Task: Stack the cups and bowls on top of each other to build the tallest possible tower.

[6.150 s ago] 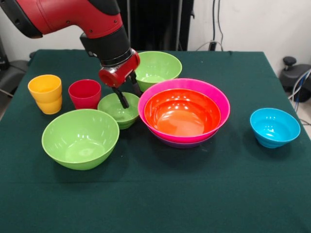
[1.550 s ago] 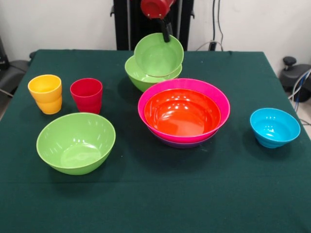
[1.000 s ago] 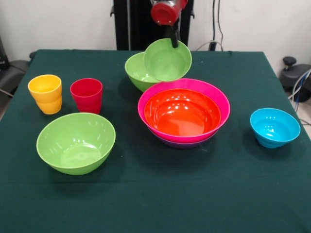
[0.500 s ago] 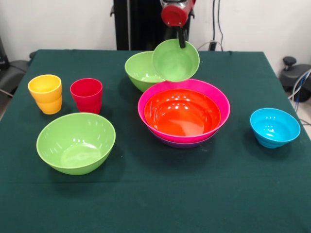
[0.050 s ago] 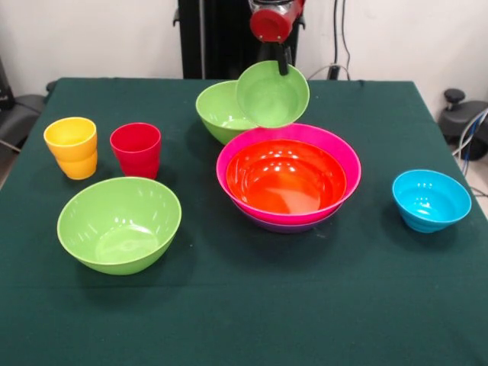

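Observation:
My gripper (image 5: 283, 64) hangs at the top centre, shut on the rim of the small lime green bowl (image 5: 271, 95). That bowl is in the air, tilted with its opening toward the camera, above the far rim of the tower (image 5: 288, 177). The tower is an orange bowl (image 5: 285, 176) nested in a pink bowl (image 5: 345, 156) over a purple one (image 5: 282, 226). A large lime green bowl (image 5: 218, 110) stands behind it, another (image 5: 119, 224) at front left. The yellow cup (image 5: 72, 147) and red cup (image 5: 136, 149) stand at left. The sky blue bowl (image 5: 431, 200) sits at right.
The dark green tablecloth (image 5: 244, 313) covers the table. Cables and a black object (image 5: 457, 114) lie beyond the table's right edge.
The gripper lifted the small green bowl off the table from beside the red cup and carried it right, over the tower's far rim. In the last half second it barely moved.

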{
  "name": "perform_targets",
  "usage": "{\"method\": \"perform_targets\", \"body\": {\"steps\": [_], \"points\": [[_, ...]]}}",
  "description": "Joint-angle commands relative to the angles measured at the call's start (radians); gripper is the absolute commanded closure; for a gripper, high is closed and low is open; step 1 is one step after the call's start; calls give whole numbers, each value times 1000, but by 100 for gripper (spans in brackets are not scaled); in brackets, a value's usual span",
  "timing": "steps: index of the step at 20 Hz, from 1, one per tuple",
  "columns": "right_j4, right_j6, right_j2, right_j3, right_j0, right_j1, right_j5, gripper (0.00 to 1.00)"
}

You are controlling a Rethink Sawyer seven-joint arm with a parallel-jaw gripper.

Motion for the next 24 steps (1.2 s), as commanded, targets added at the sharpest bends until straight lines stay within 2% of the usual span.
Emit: {"method": "perform_targets", "body": {"steps": [1,17,24], "points": [[27,144,-63,-30,45,-10,-28,100],[57,163,-116,-99,106,0,-16,100],[61,171,-142,-74,112,-22,-46,100]]}}
